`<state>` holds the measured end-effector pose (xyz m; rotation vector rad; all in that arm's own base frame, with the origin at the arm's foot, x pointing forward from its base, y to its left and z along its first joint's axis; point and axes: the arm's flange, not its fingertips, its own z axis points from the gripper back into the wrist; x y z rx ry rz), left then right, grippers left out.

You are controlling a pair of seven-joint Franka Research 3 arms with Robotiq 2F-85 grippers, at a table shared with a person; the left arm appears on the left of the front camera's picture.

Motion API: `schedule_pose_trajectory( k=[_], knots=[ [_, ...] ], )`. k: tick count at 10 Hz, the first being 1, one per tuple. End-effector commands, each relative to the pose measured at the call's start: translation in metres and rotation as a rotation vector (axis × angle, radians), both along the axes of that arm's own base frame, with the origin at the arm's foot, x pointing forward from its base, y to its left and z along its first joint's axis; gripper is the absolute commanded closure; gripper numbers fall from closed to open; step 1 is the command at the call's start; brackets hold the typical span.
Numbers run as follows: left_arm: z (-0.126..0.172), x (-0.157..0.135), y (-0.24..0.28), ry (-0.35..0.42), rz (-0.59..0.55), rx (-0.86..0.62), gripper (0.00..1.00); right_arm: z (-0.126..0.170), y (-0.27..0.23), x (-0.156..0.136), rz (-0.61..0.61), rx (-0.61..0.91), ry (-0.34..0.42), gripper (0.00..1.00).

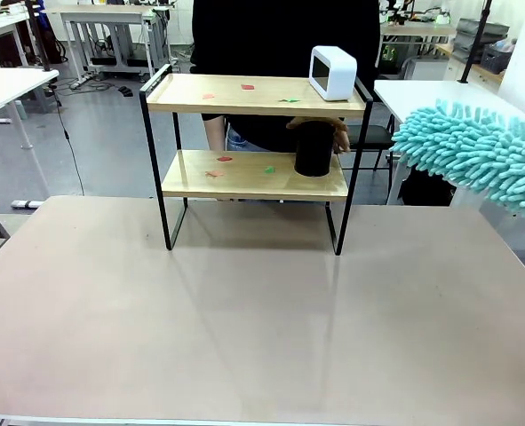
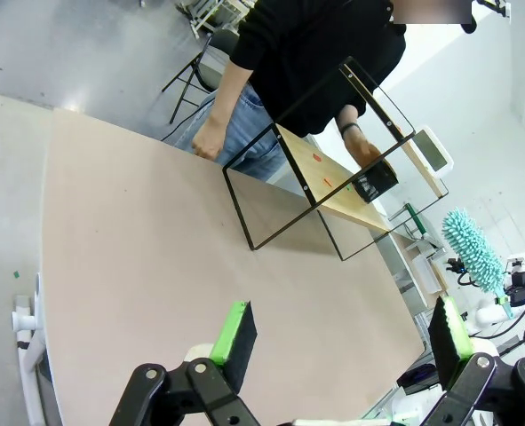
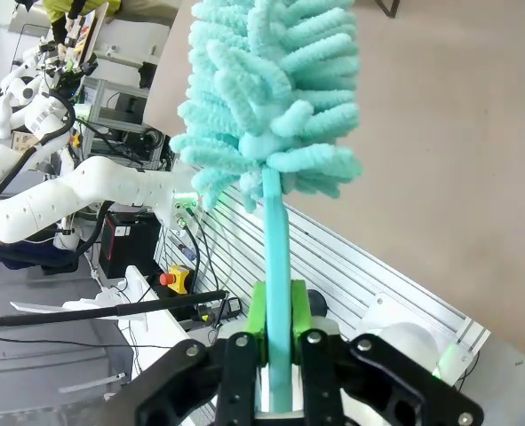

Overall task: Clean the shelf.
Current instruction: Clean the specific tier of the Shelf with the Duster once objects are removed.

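The shelf [image 1: 244,96] is a two-tier rack of light wooden boards in a black frame, standing at the table's far side; the left wrist view also shows the shelf [image 2: 333,182]. Small red and green scraps [image 1: 248,87] lie on both boards. A white box [image 1: 332,72] sits on the top board at the right. A person's hand [image 1: 340,135] holds a black cylinder [image 1: 314,147] on the lower board. A teal fluffy duster [image 1: 475,153] hangs at the right of the shelf; my right gripper [image 3: 278,315] is shut on the duster [image 3: 271,98] handle. My left gripper [image 2: 342,335] is open above the table.
The brown table [image 1: 244,328] stretches bare in front of the shelf. The person stands behind the shelf, the other hand [image 2: 207,142] near the table's edge. A white table [image 1: 422,93] stands at the back right, behind the duster.
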<state>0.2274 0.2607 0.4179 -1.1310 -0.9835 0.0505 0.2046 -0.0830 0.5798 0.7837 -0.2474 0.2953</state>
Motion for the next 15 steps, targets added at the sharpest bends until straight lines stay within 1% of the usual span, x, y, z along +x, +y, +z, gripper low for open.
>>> schedule_pose_trajectory(
  k=[1,15],
  knots=[
    [0.0017,0.0022,-0.0017,-0.034,0.006,-0.003,0.00,0.0019,-0.0010,-0.0025,-0.007,-0.004,0.005,1.00],
    [0.0017,0.0022,-0.0017,-0.034,0.006,-0.003,0.00,0.0019,-0.0010,-0.0025,-0.007,-0.004,0.005,1.00]
  ],
)
